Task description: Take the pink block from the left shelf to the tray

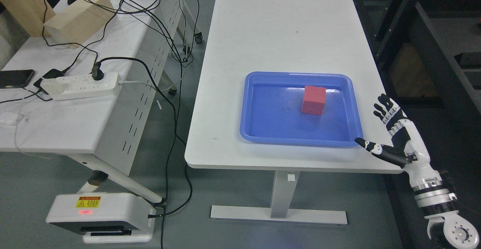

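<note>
Block (313, 99) sat in tray (259, 136), up-left of right hand (391, 128); fingers spread, held nothing; apart.

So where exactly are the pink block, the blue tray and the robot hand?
pink block (313, 99): head view, in the blue tray.
blue tray (259, 128): head view, on the white table.
right robot hand (394, 128): head view, on the palm, fingers spread, empty.
</note>
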Motion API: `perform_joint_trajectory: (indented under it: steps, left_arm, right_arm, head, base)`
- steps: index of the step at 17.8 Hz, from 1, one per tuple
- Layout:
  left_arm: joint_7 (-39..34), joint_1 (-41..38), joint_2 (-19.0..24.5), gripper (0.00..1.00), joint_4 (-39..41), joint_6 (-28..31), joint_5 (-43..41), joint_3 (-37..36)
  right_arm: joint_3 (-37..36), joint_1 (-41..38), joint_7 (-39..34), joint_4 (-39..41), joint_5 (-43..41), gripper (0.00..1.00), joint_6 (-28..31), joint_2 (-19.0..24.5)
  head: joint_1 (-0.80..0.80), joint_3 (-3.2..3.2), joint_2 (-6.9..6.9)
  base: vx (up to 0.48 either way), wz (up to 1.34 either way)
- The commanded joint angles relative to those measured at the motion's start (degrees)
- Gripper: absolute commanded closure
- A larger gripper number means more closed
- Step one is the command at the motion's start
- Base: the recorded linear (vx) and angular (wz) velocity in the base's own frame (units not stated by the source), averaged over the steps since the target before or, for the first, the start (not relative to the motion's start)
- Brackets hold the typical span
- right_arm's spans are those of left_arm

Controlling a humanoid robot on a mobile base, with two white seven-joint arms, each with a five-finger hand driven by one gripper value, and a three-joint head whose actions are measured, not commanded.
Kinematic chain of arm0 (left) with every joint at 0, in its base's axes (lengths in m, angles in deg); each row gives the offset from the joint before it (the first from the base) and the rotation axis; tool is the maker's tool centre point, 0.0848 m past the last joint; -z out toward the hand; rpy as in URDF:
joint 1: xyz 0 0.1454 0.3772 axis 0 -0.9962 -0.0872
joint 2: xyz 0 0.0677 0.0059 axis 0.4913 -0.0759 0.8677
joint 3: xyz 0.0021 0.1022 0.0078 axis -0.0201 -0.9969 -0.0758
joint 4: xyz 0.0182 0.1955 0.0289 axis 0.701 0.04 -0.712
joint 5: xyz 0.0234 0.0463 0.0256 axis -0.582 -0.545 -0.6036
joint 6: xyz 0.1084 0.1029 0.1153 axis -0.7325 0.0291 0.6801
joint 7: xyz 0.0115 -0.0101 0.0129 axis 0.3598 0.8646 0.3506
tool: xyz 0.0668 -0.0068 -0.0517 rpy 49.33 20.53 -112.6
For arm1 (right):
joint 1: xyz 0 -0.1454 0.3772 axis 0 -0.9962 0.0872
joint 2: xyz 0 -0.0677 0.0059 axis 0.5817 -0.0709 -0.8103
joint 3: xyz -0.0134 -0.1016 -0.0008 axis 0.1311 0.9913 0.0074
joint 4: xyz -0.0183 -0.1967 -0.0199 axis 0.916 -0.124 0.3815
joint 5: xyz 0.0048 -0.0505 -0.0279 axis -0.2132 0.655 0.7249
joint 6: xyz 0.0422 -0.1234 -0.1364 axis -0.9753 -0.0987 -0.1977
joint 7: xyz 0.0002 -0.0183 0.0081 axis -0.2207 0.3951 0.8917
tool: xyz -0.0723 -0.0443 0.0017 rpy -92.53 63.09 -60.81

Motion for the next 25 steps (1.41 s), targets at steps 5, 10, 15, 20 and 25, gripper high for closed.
perform_joint_trajectory:
  steps: [5, 10, 15, 20, 25]
  left_arm:
    - [-0.05, 1.67, 1.00, 0.00, 1.00, -0.02, 0.00, 0.00]
    - [-0.05, 1.67, 1.00, 0.00, 1.00, -0.02, 0.00, 0.00]
    - [-0.05, 1.76, 1.00, 0.00, 1.00, -0.02, 0.00, 0.00]
    - [-0.05, 1.67, 1.00, 0.00, 1.00, -0.02, 0.00, 0.00]
    - [-0.05, 1.67, 1.00, 0.00, 1.00, -0.02, 0.00, 0.00]
  right_arm:
    - [-0.69, -0.07, -0.22, -0.07, 3.78, 0.00, 3.77, -0.17]
    - [-0.69, -0.16, -0.22, -0.07, 3.78, 0.00, 3.86, -0.08]
    - [-0.69, -0.59, 0.13, -0.07, 4.13, 0.00, 4.99, 0.18]
    - [-1.03, -0.60, 0.48, -0.07, 4.22, 0.00, 7.18, 0.44]
    - [-3.58, -0.07, 1.18, -0.07, 4.22, 0.00, 9.92, 0.53]
  head:
    - [0.00, 0.00, 0.00]
    - [0.00, 0.00, 0.00]
    - [0.00, 0.00, 0.00]
    - [0.00, 0.00, 0.00]
    - [0.00, 0.00, 0.00]
  base:
    - [-0.176, 0.03]
    - [-0.118, 0.10]
    - [-0.042, -0.01]
    - [0.008, 0.01]
    - [0.000, 0.00]
